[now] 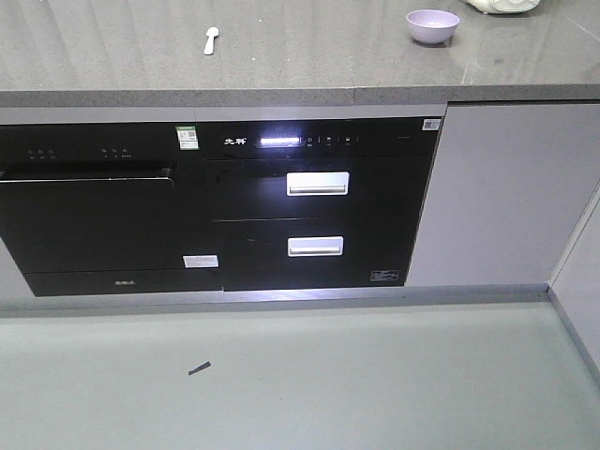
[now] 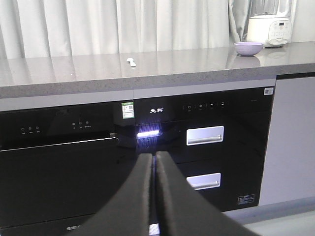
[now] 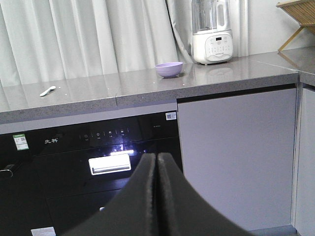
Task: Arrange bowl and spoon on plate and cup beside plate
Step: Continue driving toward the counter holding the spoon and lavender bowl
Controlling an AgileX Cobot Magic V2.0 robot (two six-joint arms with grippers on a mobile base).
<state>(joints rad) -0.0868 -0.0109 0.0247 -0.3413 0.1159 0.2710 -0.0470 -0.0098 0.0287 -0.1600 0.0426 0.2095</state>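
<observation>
Short of countertop (image 2: pixel 59 73), left fingers (image 2: pixel 140 196), right fingers (image 3: pixel 145 196) closed

A lavender bowl (image 1: pixel 432 26) and pale white spoon (image 1: pixel 211 40) sit on the speckled grey countertop (image 1: pixel 112 56) above glossy black appliances (image 1: pixel 216 206).

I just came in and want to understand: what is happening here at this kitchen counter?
Nothing is being handled yet. The left gripper and right gripper face the black appliances, jaws shut and empty. The spoon and the purple bowl lie apart on the grey countertop. No plate or cup is in view.
</observation>
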